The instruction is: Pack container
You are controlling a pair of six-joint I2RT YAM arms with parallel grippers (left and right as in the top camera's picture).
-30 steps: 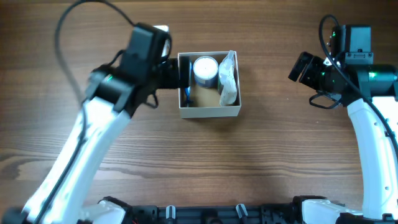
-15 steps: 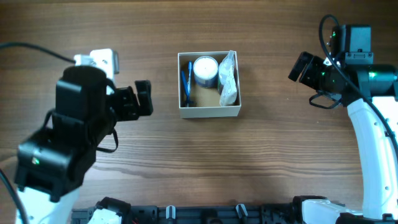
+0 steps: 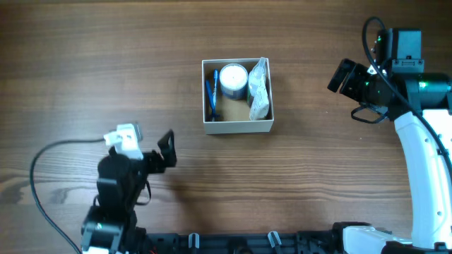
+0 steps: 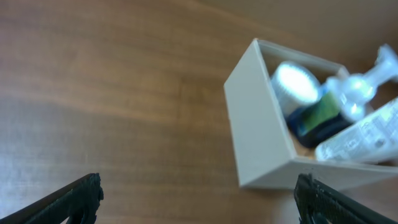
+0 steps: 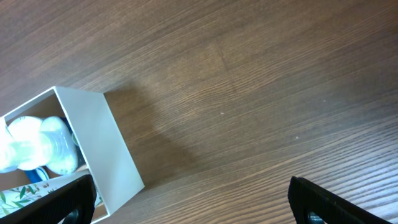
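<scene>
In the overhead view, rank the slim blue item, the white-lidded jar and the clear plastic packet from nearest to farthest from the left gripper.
1. slim blue item, at the left wall of the container, closest to the left gripper.
2. white-lidded jar, middle, by the far wall.
3. clear plastic packet, at the right wall.

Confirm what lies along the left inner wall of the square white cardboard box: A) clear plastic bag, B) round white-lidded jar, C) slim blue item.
C: the slim blue item hugs that wall of the white cardboard box; white-lidded jar and clear plastic bag lie further right.
</scene>
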